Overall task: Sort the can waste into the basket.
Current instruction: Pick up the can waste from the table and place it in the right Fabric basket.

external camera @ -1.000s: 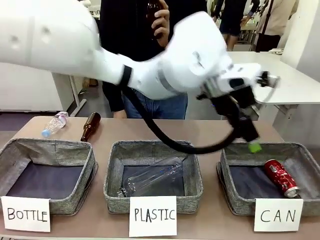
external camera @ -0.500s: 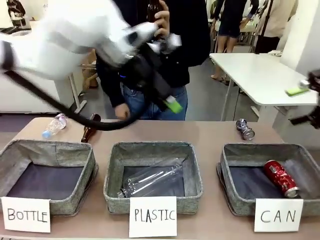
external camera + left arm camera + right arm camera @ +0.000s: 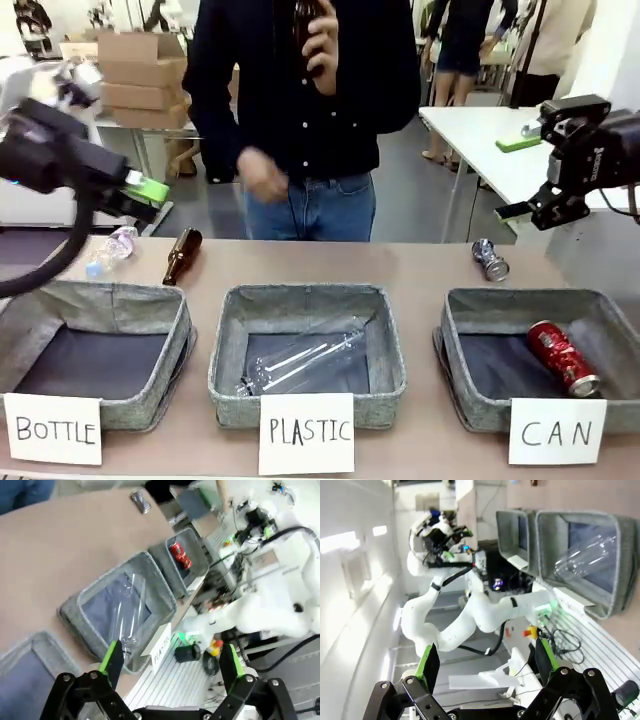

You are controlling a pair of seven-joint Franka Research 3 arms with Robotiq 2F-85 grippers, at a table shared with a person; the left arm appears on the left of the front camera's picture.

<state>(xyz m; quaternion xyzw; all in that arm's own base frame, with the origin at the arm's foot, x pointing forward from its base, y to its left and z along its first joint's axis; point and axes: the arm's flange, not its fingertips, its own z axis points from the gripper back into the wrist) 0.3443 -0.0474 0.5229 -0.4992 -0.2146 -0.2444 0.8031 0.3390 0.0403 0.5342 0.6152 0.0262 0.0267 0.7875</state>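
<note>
Sorting half done: red can [image 3: 562, 357] inside the CAN basket [image 3: 520, 298], blue-silver can [image 3: 489, 259] on the table [image 3: 400, 262] just behind it, left gripper [image 3: 171, 657] and right gripper [image 3: 520, 177] raised, open and empty; next, probably, the nearer right one descends to grasp that can.

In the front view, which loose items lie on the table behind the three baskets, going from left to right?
clear plastic bottle → brown glass bottle → dented dark blue and silver can
</note>
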